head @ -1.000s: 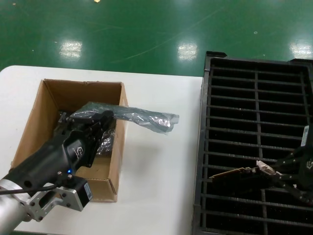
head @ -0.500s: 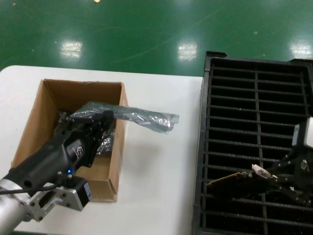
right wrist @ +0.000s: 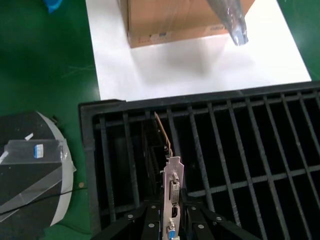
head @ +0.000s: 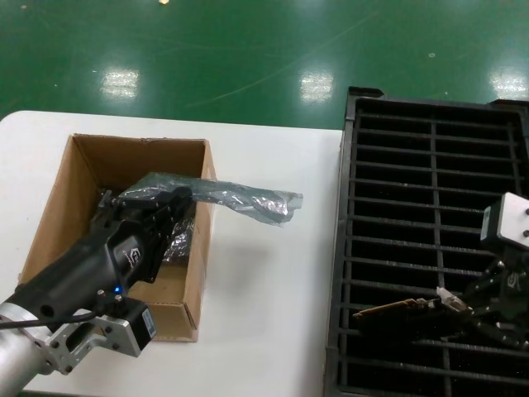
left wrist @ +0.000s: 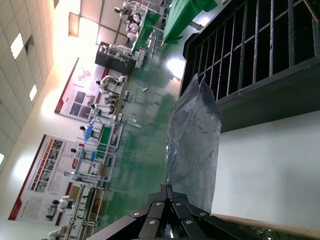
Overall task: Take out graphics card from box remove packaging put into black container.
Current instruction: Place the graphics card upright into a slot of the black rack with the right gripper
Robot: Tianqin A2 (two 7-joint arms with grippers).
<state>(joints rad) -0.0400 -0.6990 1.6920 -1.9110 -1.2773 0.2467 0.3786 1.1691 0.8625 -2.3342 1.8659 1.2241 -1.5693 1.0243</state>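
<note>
R claw (right wrist: 172, 220) gripping graphics card (right wrist: 167, 165), over black container (right wrist: 240, 150)

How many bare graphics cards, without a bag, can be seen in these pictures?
1. The graphics card is held by the right hand low over the black container. More cards may be hidden inside the box.

A white worktop (head: 264, 273) with a rounded far-left corner stands over a green floor (head: 248, 50) and carries the open brown box (head: 194, 273) on its left and the black container (head: 351, 248) on its right.
</note>
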